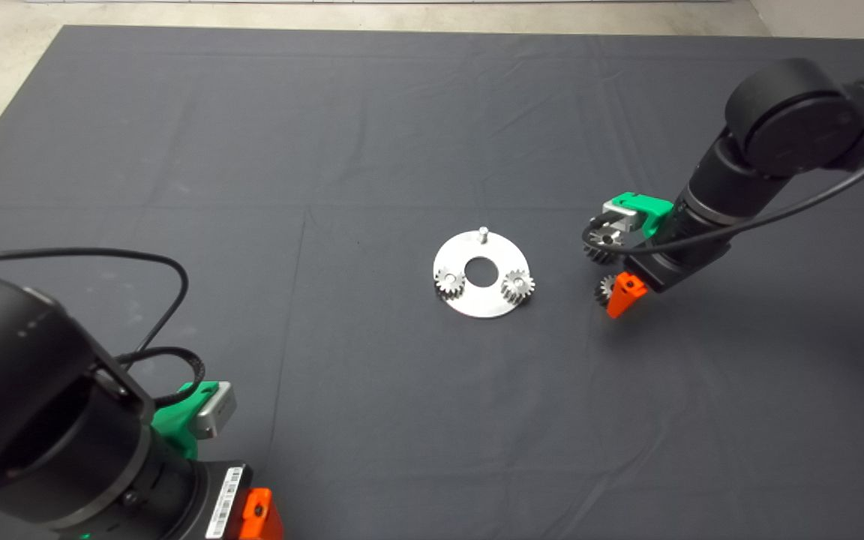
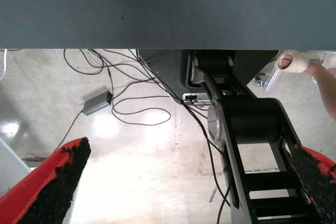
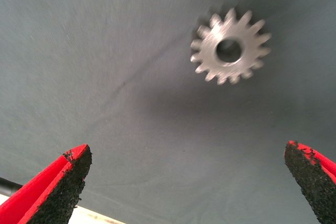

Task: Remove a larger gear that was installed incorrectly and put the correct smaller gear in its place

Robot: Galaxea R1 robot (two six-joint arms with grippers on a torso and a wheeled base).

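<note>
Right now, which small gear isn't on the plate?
The smaller gear lying flat on the mat ahead of the open right gripper; the other two sit on the round steel plate. The left gripper waits lower left.

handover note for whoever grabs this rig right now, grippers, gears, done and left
Left gripper: parked at the mat's near left edge, open, empty.
Right gripper: open, empty, right of the plate, above the mat.
Plate: two small gears on it; the far pin is bare.
Larger gear: off the plate, on the mat by the right gripper.
Smaller gear: loose on the mat, ahead of the right fingers.
Done: removal. Left: pick up the smaller gear and seat it on the bare pin.
</note>
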